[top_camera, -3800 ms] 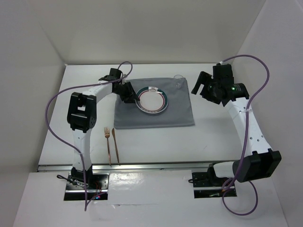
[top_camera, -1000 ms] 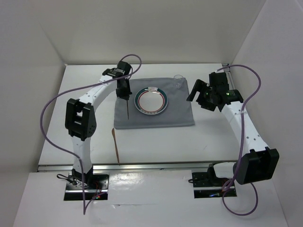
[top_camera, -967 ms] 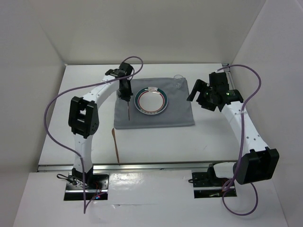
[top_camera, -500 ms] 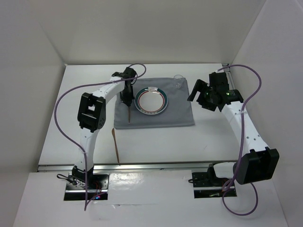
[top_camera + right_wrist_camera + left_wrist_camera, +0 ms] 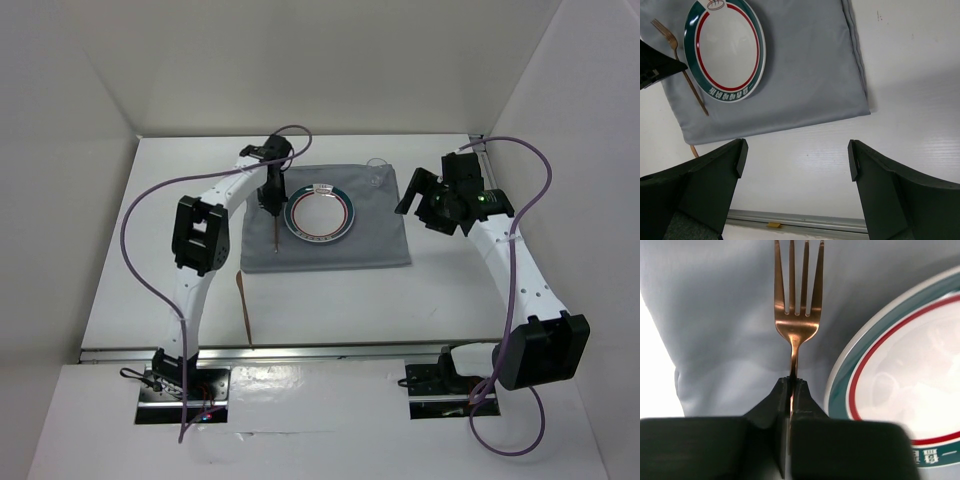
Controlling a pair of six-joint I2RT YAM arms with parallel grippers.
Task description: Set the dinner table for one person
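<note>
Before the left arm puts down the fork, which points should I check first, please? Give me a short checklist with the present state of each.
1. Left gripper shut on the fork: ok, held just below the tines.
2. Fork over the grey cloth, left of the plate: ok.
3. Fork clear of the plate rim: ok, a gap shows in the left wrist view.
4. Fork already touching the cloth: cannot tell.
5. Right gripper out of the way: ok, open and empty, right of the plate.
6. Knife on the cloth: not ok, it lies on the bare dinner table.
</note>
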